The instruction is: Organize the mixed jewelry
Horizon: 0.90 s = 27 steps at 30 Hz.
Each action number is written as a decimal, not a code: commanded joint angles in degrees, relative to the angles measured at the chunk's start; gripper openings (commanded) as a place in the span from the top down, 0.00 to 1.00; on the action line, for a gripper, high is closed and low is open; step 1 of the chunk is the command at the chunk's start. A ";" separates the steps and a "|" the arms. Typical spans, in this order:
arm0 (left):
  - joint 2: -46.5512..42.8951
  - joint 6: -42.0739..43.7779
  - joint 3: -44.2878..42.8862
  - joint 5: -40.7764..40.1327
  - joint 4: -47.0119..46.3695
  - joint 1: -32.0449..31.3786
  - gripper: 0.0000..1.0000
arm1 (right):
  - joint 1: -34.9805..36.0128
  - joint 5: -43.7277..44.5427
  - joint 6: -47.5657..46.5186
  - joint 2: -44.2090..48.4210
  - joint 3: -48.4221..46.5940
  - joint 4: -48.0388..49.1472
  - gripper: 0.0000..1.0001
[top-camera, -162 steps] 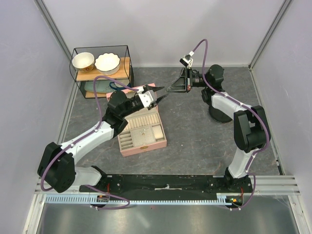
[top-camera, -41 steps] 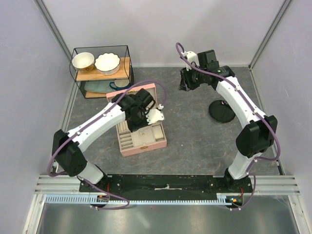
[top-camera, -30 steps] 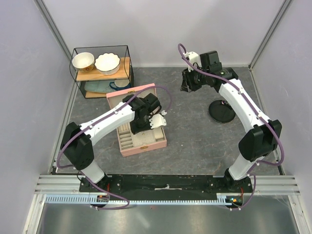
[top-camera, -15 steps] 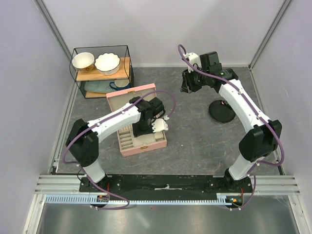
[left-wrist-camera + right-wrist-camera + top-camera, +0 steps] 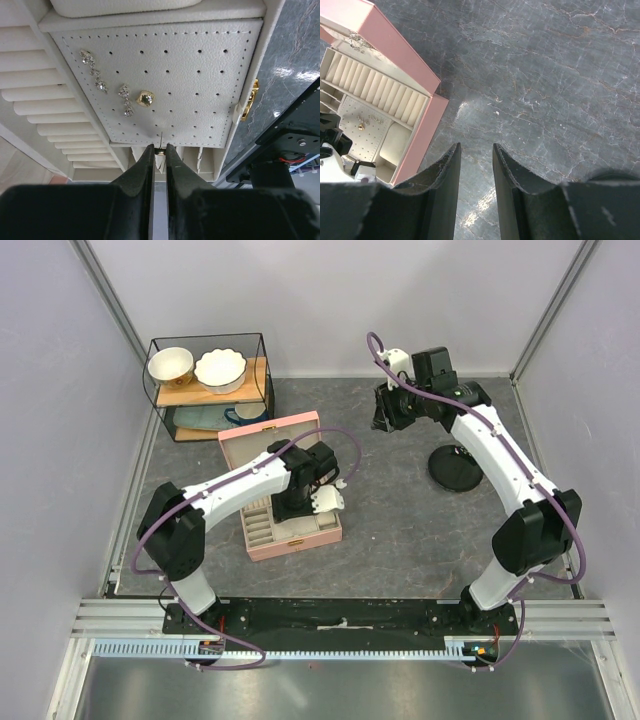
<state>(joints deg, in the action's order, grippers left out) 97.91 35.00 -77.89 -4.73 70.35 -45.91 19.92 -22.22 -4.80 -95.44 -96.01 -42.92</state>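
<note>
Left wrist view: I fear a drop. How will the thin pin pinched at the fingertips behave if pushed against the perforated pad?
The pin looks hair-thin, so it may bend if it misses a hole in the perforated pad. It seems tiny and probably very light; the left gripper pinches it only at the tips, so it could twist or slip out.

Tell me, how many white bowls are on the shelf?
2. The plain bowl sits at the left of the shelf, on its wooden top; the wavy-rimmed bowl sits just right of it. A bluish thing lies on the lower level, too hidden to name.
</note>
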 commanded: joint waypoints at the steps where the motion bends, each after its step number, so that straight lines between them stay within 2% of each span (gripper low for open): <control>1: 0.53 0.85 0.28 -1.33 -0.21 -0.41 0.99 | 0.03 -0.90 -0.56 2.54 0.29 1.87 0.61; 27: 2.29 1.12 -1.56 -2.13 -0.56 -0.32 0.99 | 0.03 -1.42 -0.74 3.95 1.52 2.22 0.60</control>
<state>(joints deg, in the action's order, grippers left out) 99.63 35.03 -77.54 -6.24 70.22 -46.00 19.94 -22.48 -4.82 -93.58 -94.74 -42.52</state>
